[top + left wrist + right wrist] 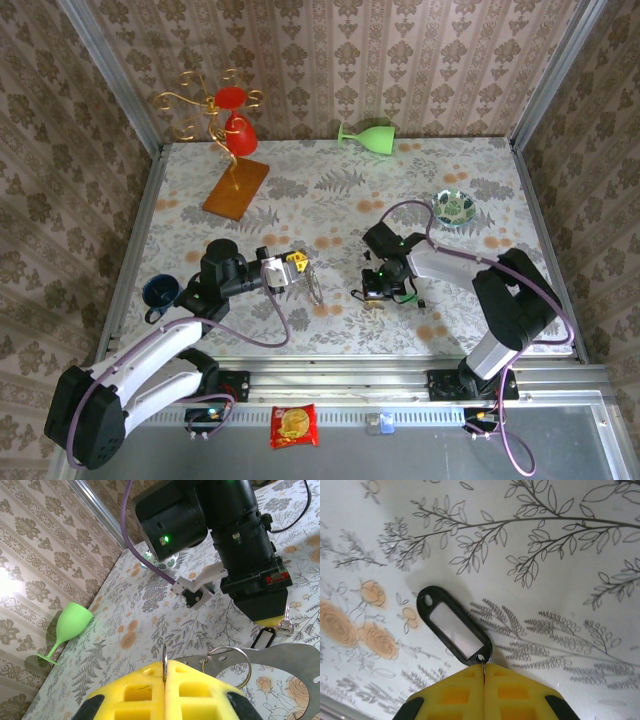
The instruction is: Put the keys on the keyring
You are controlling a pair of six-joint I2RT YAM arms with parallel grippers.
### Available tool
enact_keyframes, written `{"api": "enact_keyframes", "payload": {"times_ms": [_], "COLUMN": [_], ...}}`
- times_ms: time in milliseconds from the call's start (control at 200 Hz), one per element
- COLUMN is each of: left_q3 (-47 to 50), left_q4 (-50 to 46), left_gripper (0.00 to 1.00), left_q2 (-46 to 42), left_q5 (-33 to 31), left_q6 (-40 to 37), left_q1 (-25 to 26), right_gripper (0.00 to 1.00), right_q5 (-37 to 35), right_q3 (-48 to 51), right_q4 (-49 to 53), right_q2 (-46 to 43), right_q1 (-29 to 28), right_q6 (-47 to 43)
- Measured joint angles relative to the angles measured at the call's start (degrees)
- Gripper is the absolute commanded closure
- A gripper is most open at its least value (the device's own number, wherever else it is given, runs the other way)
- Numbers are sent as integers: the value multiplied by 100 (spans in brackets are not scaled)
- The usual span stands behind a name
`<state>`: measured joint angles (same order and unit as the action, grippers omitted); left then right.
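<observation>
- Yellow pads (135, 692) of the left gripper (165, 674) are clamped on the keyring (227, 662), held edge-on.
- The right gripper (483, 672) is clenched on the small ring joining black tag (455, 630) and silver key (285, 625), low over the table (570, 630); keep that ring proud and meet the keyring's opening squarely.
- Wrists crowd; dish (455, 207), green glass (370, 135) stand well beyond.
</observation>
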<state>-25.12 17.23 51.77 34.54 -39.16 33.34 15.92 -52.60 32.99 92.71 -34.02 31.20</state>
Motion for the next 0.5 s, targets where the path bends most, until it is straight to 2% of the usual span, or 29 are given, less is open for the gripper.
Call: {"api": "enact_keyframes", "payload": {"times_ms": [320,495], "left_q3": [0,9], "left_q4": [-2,-11], "left_gripper": [100,100], "left_q2": [-26,-127], "left_q5": [-177,-164], "left_q6": [483,743], "left_q1": [0,0], "right_gripper": [100,100], "right_q5": [-61,208], "right_q3": [-11,-216], "right_q4": [-267,-334], "right_q2": [-1464,-1768], "right_q1": [-262,-267], "right_q6": [-754,-1572]}}
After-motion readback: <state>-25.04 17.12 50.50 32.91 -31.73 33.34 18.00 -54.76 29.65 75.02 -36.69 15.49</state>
